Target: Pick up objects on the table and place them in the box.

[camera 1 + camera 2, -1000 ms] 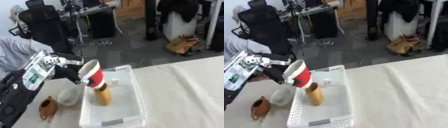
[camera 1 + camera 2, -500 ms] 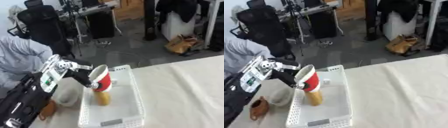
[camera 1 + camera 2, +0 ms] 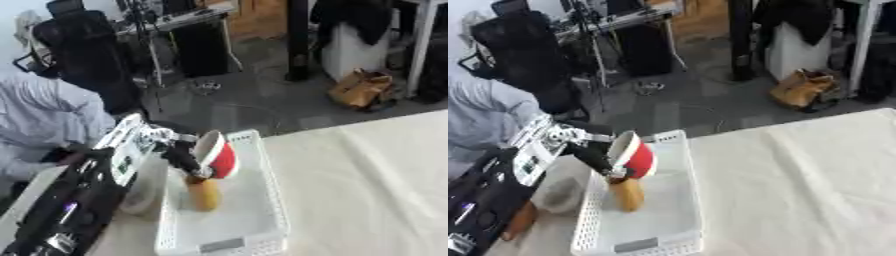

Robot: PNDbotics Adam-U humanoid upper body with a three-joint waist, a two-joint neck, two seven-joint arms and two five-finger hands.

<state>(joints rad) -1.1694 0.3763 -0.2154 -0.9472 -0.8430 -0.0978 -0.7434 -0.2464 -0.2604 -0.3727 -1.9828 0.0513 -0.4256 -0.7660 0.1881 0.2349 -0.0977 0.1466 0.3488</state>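
Grey floor beyond the table, with a black office chair [image 3: 83, 50] and brown bag [image 3: 363, 89].

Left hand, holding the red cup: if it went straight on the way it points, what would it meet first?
The left hand points down and rightward over the white basket. Beyond the red cup it holds, it would likely meet the basket's floor beside the tan object; depth is unclear.
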